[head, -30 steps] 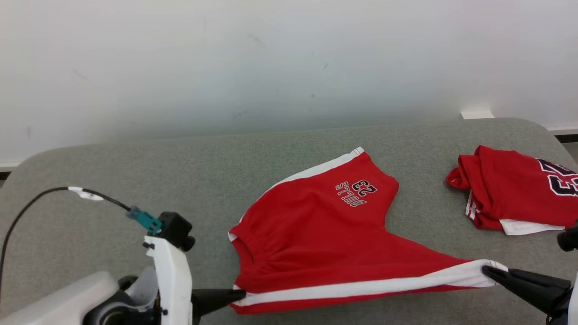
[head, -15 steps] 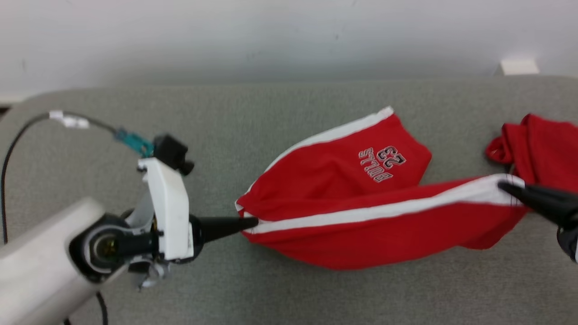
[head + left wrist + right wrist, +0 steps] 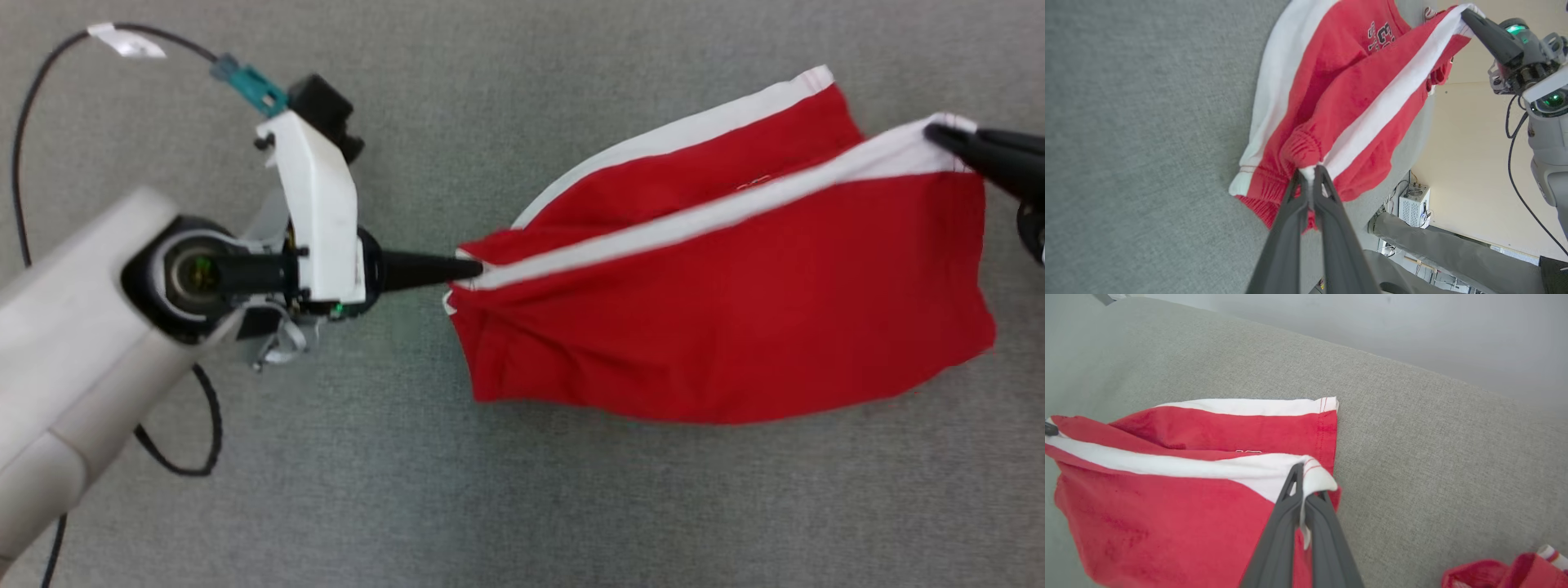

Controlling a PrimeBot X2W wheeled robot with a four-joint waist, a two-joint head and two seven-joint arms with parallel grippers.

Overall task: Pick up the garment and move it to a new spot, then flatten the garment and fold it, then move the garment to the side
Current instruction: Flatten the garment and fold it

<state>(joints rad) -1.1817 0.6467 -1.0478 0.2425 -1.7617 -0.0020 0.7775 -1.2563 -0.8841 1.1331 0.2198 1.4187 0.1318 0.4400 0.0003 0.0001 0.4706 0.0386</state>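
The garment is a pair of red shorts with white side stripes, lifted and stretched between both grippers over the grey table. My left gripper is shut on the waistband end of the white stripe. My right gripper is shut on the hem end of that same stripe. The near leg hangs from the taut stripe over the far leg, which lies on the table. In the left wrist view the printed number on the shorts shows.
A second red garment lies crumpled on the table to the right. A black cable loops from my left wrist. Beyond the table edge, the left wrist view holds a white box on the floor.
Both grippers have lowered the striped edge and carried it toward the far leg, folding the shorts over. The head camera has tilted down, so the wall and second garment left its view.
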